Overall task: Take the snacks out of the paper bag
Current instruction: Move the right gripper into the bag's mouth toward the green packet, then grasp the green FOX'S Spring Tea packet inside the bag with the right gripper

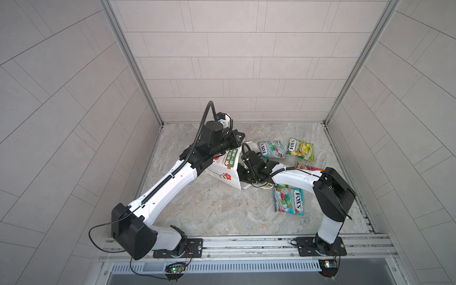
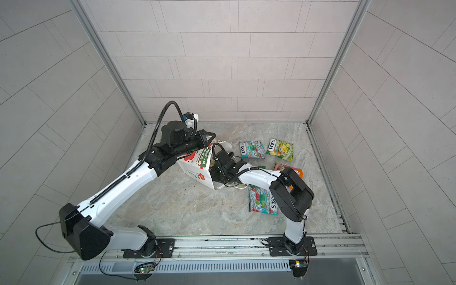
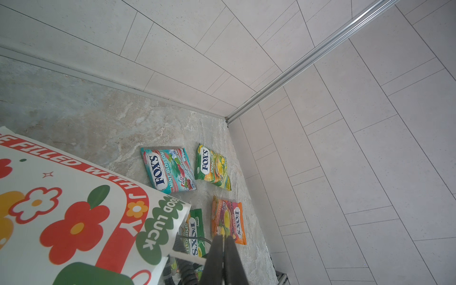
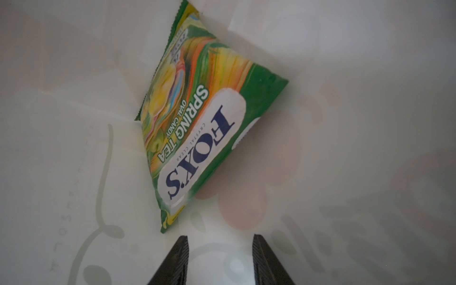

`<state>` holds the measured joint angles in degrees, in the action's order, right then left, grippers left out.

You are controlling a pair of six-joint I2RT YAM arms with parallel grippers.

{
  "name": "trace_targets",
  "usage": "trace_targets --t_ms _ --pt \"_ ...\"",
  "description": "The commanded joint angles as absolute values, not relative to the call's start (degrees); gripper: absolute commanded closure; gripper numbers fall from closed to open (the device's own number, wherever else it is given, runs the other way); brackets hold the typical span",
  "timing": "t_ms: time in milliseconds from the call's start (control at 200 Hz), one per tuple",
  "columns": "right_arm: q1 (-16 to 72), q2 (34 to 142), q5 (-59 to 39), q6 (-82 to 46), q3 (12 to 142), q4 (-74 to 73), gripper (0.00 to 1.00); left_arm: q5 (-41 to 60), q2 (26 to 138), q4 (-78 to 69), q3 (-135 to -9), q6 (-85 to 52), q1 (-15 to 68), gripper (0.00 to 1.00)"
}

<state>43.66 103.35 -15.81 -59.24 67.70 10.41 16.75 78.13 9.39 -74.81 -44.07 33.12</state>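
Right gripper (image 4: 219,259) is inside the paper bag (image 1: 225,172), jaws apart, nothing between them. Spring Tea packet (image 4: 197,128) lies against the bag's inner wall just ahead of the jaws, not touching, one corner pointing at them. Left gripper (image 3: 223,249) is at the bag's raised edge, jaws pressed together. A white cord handle (image 3: 187,256) runs up to them; cannot tell if it is pinched. Bag is tipped over, mouth toward the right arm.

Out of the bag, beyond its mouth:
- Mint Blossom packet (image 1: 270,149), nearest the bag.
- Yellow-green packet (image 1: 300,149), just beside it.
- Orange packet (image 1: 309,167), partly hidden by the right arm.
- Second teal packet (image 1: 288,201), well apart from the other three.
- Another green packet (image 3: 195,232) at the bag's edge; in the mouth or on the table, cannot tell.

Grey marbled table (image 1: 209,212) under the bag. Pale tiled walls (image 1: 234,49) on three sides, aluminium posts in the corners behind the bag.

Writing:
- Packets: "FOX'S", "CRYSTAL CLEAR", "SPRING TEA OVAL CANDY", "MINT BLOSSOM".
- Bag: "FILLED WITH JOY", "GOOD LUCK", red flowers.
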Motion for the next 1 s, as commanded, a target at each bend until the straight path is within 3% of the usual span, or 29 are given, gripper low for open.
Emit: trace_targets --t_ms 0,395,996 --pt "43.88 104.57 -13.21 -62.44 68.76 10.11 0.55 16.89 77.68 8.04 -76.01 -43.34 32.85 1.0" --pt "43.19 107.72 -12.11 -64.27 70.05 8.62 0.53 17.67 77.87 7.51 -75.85 -43.78 32.87 1.0" --pt "41.54 115.39 -18.95 -72.93 72.59 -10.4 0.56 19.42 78.14 7.7 -76.31 -44.4 32.87 1.0"
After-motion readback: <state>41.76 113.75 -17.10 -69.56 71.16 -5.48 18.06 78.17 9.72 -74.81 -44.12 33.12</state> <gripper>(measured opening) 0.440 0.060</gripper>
